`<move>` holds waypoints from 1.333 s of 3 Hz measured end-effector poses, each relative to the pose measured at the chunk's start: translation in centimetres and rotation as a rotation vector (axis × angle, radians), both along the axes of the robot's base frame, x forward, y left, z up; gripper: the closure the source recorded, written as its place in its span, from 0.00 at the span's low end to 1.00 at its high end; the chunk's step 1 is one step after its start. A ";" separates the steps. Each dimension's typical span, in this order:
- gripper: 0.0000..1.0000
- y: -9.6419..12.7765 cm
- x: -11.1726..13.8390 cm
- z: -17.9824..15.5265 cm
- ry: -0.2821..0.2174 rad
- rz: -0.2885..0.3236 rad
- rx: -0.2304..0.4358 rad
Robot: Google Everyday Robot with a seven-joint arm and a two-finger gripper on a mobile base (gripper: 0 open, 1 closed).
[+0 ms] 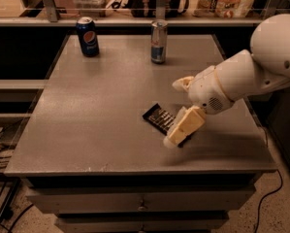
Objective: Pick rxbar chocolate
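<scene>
gripper [173,111] is down low over the right-front part of the grey table [105,110], at the end of the white arm [251,72] reaching in from the right. jaws are spread wide: one pale finger [185,126] sits nearest the camera and covers the right end of the snack bar [158,116], and the other finger [182,83] sits on the far side, clear of it. nothing is gripped.

the black-wrapped bar lies flat on the tabletop, angled, with its white lettering showing at the exposed left end. whether the near finger touches the wrapper, can't tell.

at the back edge, a blue cola can [88,37] stands upright to the left and a slim silver-blue can [158,41] upright near the middle. both are well apart from the bar. a drawer front [142,205] shows below the table.
</scene>
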State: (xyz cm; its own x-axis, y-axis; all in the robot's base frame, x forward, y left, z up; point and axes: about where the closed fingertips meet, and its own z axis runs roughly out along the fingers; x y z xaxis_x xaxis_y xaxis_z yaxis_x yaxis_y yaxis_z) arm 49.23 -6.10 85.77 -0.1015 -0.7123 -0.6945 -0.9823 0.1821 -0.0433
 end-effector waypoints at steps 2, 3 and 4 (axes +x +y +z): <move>0.17 1.4 0.6 -3.3 0.063 -0.032 0.013; 0.40 1.6 0.5 -3.7 0.067 -0.042 -0.001; 0.64 1.5 0.4 -3.5 0.051 -0.062 -0.022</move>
State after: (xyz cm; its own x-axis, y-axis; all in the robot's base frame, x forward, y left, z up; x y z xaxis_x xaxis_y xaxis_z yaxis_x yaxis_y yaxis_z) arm 49.67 -4.63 82.29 -0.1805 -0.7184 -0.6718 -0.9702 0.2422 0.0016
